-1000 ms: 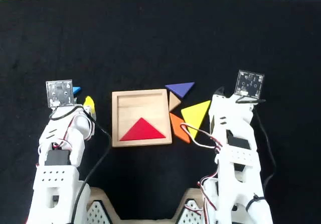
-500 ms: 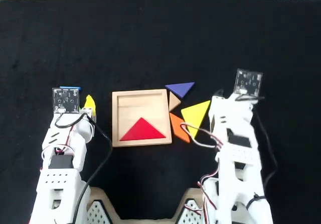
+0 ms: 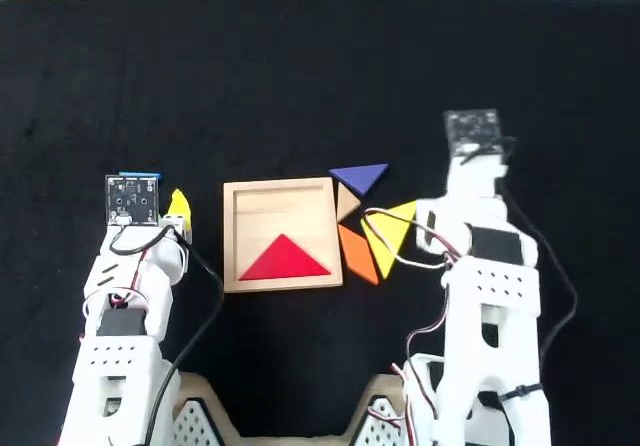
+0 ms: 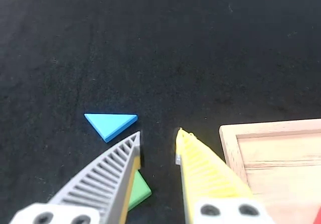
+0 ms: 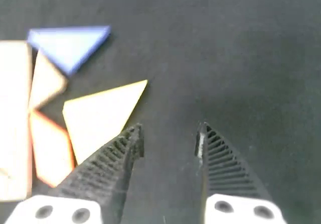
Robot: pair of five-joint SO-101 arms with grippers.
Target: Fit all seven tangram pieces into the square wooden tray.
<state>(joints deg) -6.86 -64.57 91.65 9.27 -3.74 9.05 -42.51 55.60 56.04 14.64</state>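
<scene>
Red triangle [image 3: 284,259] in wooden tray [image 3: 228,236]; L end effector [image 4: 158,133] & R end effector [image 5: 170,129] both spread apart, nothing held.

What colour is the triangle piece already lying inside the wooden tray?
Red. The red triangle piece sits in the square wooden tray, clearest in the high view.

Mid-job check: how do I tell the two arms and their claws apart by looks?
The left arm and right arm are both white shells with black servos and loose black, red and white cables. The left claw has one grey and one yellow ribbed finger; the right claw has two black ribbed fingers on white bases.
</scene>
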